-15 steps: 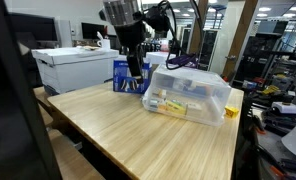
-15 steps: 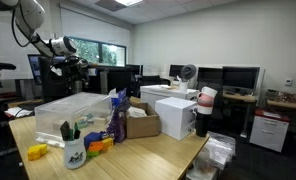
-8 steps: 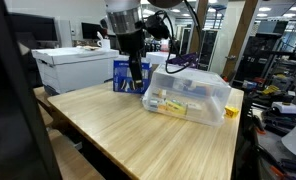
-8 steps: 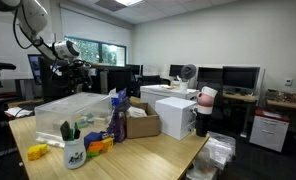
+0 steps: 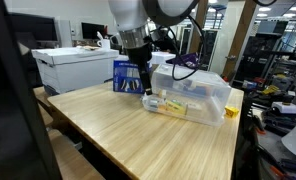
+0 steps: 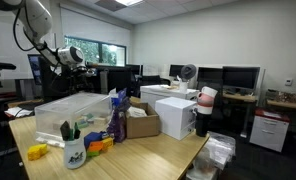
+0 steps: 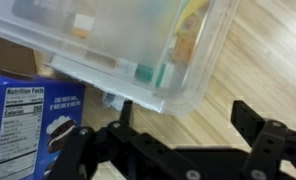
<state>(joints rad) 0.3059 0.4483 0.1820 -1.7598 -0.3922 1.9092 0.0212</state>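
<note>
My gripper (image 5: 145,84) hangs over the wooden table (image 5: 128,135), just beside the near corner of a clear plastic bin (image 5: 193,95) that holds several small items. In the wrist view the gripper (image 7: 178,118) is open and empty, its two black fingers apart above bare wood, with the bin's corner (image 7: 138,50) right in front of it. A blue cookie box (image 7: 28,120) stands to the side of the bin; it also shows behind the gripper in an exterior view (image 5: 123,72). In an exterior view the arm (image 6: 48,45) reaches over the bin (image 6: 73,112).
A white mug with pens (image 6: 75,148), yellow and orange blocks (image 6: 38,152), a cardboard box (image 6: 143,118) and a white box (image 6: 176,115) stand on the table. A white chest (image 5: 73,68) is behind the table. Desks and monitors fill the room.
The arm has moved down and towards the bin's near corner; the gripper now sits lower, closer to the table top.
</note>
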